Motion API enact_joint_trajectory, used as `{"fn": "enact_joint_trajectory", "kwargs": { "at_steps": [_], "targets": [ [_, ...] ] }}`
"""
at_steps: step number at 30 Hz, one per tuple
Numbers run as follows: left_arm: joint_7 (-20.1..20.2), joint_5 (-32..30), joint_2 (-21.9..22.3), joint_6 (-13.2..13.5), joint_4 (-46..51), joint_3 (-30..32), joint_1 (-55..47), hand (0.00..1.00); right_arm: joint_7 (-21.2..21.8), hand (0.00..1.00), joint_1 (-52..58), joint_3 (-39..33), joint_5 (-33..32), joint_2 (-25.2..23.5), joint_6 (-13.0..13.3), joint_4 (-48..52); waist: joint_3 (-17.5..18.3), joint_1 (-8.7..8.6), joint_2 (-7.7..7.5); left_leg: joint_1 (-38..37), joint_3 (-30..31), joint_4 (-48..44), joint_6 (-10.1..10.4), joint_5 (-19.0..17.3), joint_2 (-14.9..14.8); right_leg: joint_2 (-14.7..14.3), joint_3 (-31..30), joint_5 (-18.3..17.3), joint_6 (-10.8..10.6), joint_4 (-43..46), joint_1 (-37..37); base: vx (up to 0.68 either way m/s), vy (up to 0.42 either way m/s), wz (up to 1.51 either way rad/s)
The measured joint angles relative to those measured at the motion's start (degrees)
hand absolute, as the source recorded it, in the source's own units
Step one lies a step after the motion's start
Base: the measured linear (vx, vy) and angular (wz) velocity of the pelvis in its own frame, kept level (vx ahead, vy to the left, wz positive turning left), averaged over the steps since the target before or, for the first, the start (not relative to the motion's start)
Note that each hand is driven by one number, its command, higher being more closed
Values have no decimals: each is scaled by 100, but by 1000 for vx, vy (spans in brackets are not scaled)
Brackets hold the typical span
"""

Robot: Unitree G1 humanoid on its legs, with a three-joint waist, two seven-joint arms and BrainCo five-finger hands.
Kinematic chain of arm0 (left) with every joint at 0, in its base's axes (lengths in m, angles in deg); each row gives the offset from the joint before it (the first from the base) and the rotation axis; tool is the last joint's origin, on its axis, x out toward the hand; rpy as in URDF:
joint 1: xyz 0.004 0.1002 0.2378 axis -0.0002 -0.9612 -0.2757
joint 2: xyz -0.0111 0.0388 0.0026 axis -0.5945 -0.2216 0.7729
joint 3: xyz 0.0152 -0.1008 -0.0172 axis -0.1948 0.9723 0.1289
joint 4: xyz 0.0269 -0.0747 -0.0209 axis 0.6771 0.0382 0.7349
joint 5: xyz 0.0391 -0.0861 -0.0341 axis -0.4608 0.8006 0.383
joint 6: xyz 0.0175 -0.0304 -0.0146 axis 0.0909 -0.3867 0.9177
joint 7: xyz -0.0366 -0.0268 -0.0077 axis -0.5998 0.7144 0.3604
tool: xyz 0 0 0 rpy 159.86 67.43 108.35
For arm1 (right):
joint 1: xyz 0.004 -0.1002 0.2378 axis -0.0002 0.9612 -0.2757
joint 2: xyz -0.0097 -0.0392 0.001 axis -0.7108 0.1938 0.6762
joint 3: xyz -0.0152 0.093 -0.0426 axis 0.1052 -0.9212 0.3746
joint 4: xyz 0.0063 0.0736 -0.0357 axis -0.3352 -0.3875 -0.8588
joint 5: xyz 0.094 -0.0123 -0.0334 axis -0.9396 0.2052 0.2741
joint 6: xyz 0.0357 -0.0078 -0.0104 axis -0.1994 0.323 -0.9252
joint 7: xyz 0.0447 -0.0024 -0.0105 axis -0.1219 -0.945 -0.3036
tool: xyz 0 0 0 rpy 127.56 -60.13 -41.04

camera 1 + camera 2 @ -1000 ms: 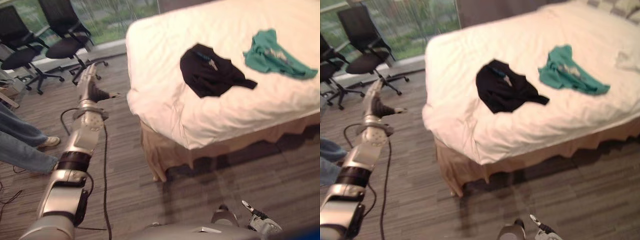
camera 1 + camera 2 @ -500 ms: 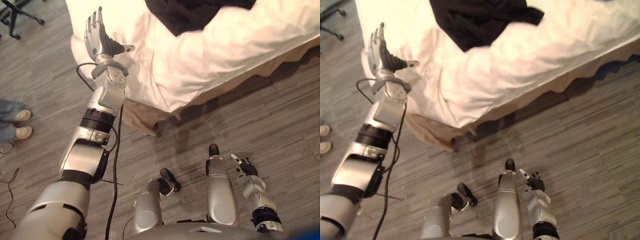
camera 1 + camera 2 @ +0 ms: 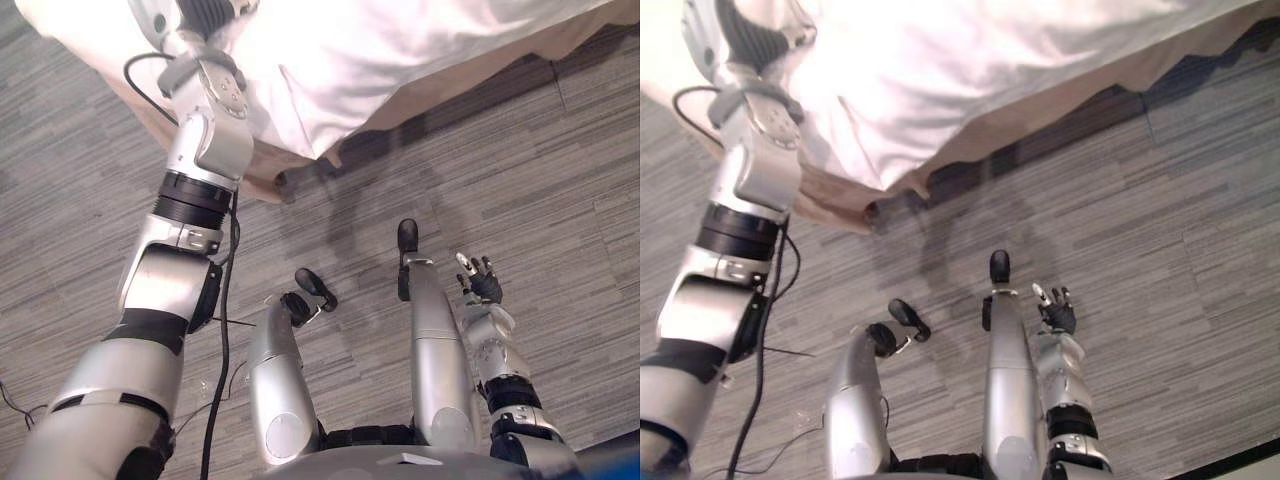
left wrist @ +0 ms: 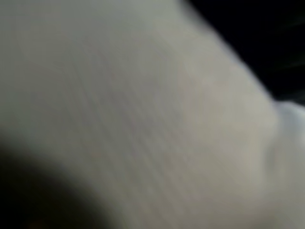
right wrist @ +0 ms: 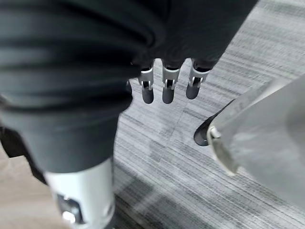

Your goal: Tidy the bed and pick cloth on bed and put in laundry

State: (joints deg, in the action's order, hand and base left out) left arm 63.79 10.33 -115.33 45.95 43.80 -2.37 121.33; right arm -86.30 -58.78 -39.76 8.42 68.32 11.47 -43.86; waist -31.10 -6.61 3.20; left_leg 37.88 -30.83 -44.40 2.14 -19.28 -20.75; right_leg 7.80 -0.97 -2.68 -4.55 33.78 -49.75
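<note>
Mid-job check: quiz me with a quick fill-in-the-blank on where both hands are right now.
1. The left hand is up at the corner of the white ____.
2. The right hand hangs low at the robot's side, holding nothing, its fingers ____.
3. Beneath the right hand is the grey striped ____.
Missing words: bed; open; floor.

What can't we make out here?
Left hand: cut by the eye views' top edge; grip unreadable.
Left wrist view: blurred pale cloth up close, no detail.
Bed: top surface lies beyond the eye views' upper edge.
</note>
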Motion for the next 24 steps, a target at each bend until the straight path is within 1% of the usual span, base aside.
{"fn": "enact_joint_trajectory", "kwargs": {
  "at_steps": [2,5,8,9,10,11,12,13,14,15,16,17,18,19,20,21,22,23,24],
  "targets": [
    [166,-2,-132,13,38,-58,34,100,-3,0,11,-25,3,26,9,-3,0,-9,2,7,-4,18,-27,19,35,14,-22,38,-8,-20,-2,0,0,0],
    [295,41,-265,77,119,-89,-30,100,11,0,12,-25,20,86,7,0,0,2,4,-92,-50,35,-33,22,100,48,-80,33,-13,28,38,18,16,0],
    [374,335,-304,306,118,-73,-316,100,60,0,42,-19,70,206,-7,-4,-4,8,31,-454,-120,204,-62,42,265,153,-118,-25,-58,48,294,39,34,5],
    [378,525,-307,420,120,-56,-457,100,78,0,62,-20,71,259,-10,-7,0,-8,46,-599,-120,259,-70,47,321,206,-113,-65,-70,61,430,58,18,16],
    [424,813,-303,628,127,-53,-717,100,125,0,103,-18,73,341,-12,-6,10,-9,73,-840,-105,365,-77,53,404,261,-107,-128,-76,69,647,58,13,17],
    [426,1005,-304,780,144,-42,-895,100,160,0,133,-11,76,394,-13,-5,19,1,88,-974,-87,431,-76,59,456,304,-74,-164,-74,67,777,52,8,18],
    [415,1142,-304,877,174,-30,-1015,100,179,0,158,-7,79,428,-17,-5,21,-1,103,-1055,-55,472,-76,65,493,342,-41,-192,-84,70,867,35,-5,25],
    [412,1420,-303,1082,275,28,-1271,100,197,0,216,-4,85,464,-49,-1,27,2,122,-1208,15,568,-67,95,553,421,45,-242,-79,57,1057,55,-10,36],
    [381,1631,-293,1274,416,87,-1552,100,217,0,321,0,129,477,-52,39,33,35,131,-1390,47,687,-66,144,599,455,120,-295,-76,35,1268,61,-24,36],
    [350,1748,-288,1374,485,127,-1690,100,217,0,362,1,144,478,-62,48,36,66,134,-1477,64,746,-58,164,623,478,156,-320,-70,29,1368,95,-44,33],
    [269,2037,-236,1615,623,288,-2005,100,216,0,457,2,183,480,-96,76,38,136,131,-1697,107,863,-41,203,688,533,216,-391,-75,34,1579,85,-50,30],
    [233,2252,-199,1837,730,495,-2362,100,216,0,520,14,185,474,-158,82,41,152,132,-1945,164,975,-24,233,733,594,322,-477,-57,38,1849,115,-54,32],
    [233,2344,-166,1952,745,599,-2537,100,216,0,557,22,185,474,-188,82,61,157,125,-2083,194,1037,-12,247,764,627,373,-526,-63,45,1991,85,-45,35],
    [237,2405,1,2184,744,840,-2946,100,209,0,686,42,186,479,-259,78,260,194,143,-2242,251,1140,-10,255,804,660,452,-623,-53,53,2178,145,-63,28],
    [247,2424,162,2389,742,1008,-3413,100,200,0,874,106,186,476,-326,58,668,297,142,-2273,275,1251,18,270,834,678,501,-699,-64,51,2197,147,-61,25],
    [257,2439,234,2489,742,1065,-3616,0,199,0,956,130,186,473,-365,53,817,328,139,-2330,306,1319,44,285,850,683,537,-737,-68,34,2267,216,-78,25],
    [323,2515,374,2676,733,1157,-4018,0,184,0,1083,133,186,442,-445,-10,1045,381,124,-2531,355,1468,104,321,866,707,679,-807,-56,-21,2511,207,-78,29],
    [413,2514,529,2836,724,1208,-4389,0,162,0,1217,135,187,428,-558,-75,1199,444,112,-2817,395,1632,163,358,867,703,794,-865,-52,-125,2842,193,-78,29],
    [459,2515,603,2909,722,1213,-4602,0,156,0,1287,138,189,423,-608,-134,1317,465,110,-2924,423,1719,200,381,866,703,839,-881,-55,-189,2979,168,-70,24]
  ]
}}
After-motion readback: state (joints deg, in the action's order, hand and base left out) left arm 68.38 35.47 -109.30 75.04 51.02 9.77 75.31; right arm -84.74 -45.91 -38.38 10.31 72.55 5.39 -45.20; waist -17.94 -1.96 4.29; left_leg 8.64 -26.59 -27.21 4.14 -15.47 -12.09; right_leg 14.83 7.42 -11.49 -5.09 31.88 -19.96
